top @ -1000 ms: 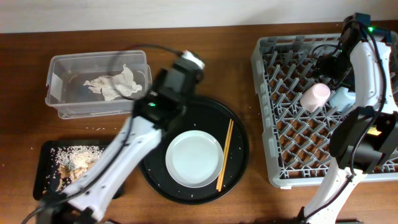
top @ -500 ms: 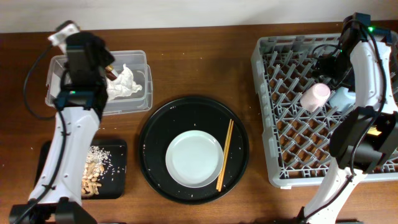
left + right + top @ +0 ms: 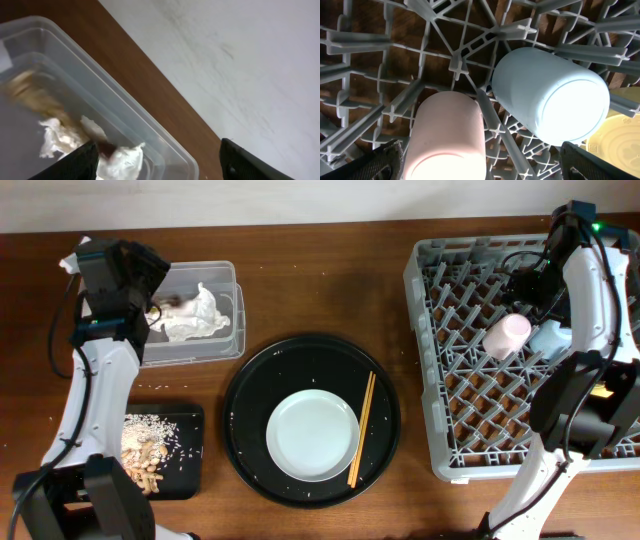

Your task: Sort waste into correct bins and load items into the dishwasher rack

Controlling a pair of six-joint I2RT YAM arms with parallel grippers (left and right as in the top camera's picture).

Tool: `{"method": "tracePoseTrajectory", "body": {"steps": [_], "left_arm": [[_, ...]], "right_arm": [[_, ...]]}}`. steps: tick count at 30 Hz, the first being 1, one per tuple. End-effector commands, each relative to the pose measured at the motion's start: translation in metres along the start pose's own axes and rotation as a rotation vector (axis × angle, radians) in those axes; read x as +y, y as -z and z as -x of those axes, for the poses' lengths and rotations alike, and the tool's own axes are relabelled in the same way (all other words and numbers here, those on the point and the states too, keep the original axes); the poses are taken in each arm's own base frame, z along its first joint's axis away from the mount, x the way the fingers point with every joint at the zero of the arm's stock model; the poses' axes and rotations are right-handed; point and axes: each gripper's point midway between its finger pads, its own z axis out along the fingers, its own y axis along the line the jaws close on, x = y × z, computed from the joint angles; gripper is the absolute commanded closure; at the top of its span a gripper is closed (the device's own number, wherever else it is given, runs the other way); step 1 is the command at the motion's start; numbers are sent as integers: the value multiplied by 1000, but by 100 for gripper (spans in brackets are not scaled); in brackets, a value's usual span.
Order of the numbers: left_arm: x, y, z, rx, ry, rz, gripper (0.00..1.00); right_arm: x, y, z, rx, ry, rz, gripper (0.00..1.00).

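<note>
My left gripper (image 3: pixel 152 305) (image 3: pixel 160 170) hangs open over the back left part of the clear box (image 3: pixel 225 345) (image 3: pixel 150 135). A blurred gold-brown wrapper (image 3: pixel 30 95) (image 3: pixel 173 305) lies loose inside the box, next to the crumpled white tissue (image 3: pixel 200 315) (image 3: pixel 125 160). My right gripper (image 3: pixel 525 285) (image 3: pixel 487 165) is open above the dishwasher rack (image 3: pixel 450 420). Beneath it lie the pink cup (image 3: pixel 508 335) (image 3: pixel 445 135) and the light blue cup (image 3: pixel 548 337) (image 3: pixel 550 95). A yellow-green bowl (image 3: pixel 620 140) shows at the right edge. The white plate (image 3: pixel 312 435) and chopsticks (image 3: pixel 361 428) rest on the round tray.
The large round black tray (image 3: pixel 250 380) sits mid-table. A shallow black tray (image 3: pixel 185 470) at the front left holds rice and brown scraps (image 3: pixel 145 445). The left arm runs along the table's left side. Grey pegs of the rack (image 3: pixel 460 65) surround the cups.
My left arm swung from over the round tray to the clear box and its jaws opened, letting the wrapper fall into the box. The right arm has stayed put.
</note>
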Motion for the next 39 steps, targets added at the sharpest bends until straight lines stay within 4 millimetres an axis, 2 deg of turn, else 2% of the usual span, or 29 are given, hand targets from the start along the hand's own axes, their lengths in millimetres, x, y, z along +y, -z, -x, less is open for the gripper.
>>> {"method": "tracePoseTrajectory", "body": {"steps": [1, 4, 7, 8, 13, 15, 18, 20, 28, 39], "left_arm": [[-27, 32, 16, -19, 13, -101, 24], [-37, 63, 29, -50, 6, -130, 20], [-41, 103, 35, -62, 7, -137, 1], [-36, 118, 36, -68, 8, -115, 1], [19, 179, 52, -202, 12, 154, 1], [38, 201, 51, -223, 5, 235, 1], [53, 219, 38, -177, -9, 289, 1], [63, 226, 25, -127, -21, 323, 1], [89, 234, -2, -7, -53, 434, 1], [97, 238, -10, 29, -63, 467, 1]], "right_arm": [[1, -1, 1, 0, -7, -2, 2], [1, -1, 1, 0, -7, -2, 2], [1, -1, 1, 0, -7, -2, 2], [1, -1, 1, -1, -7, -2, 2], [1, -1, 1, 0, -7, -2, 2], [1, -1, 1, 0, -7, -2, 2], [1, -1, 1, 0, -7, -2, 2], [1, -1, 1, 0, -7, -2, 2], [1, -1, 1, -1, -7, -2, 2], [2, -1, 1, -3, -7, 4, 2]]}}
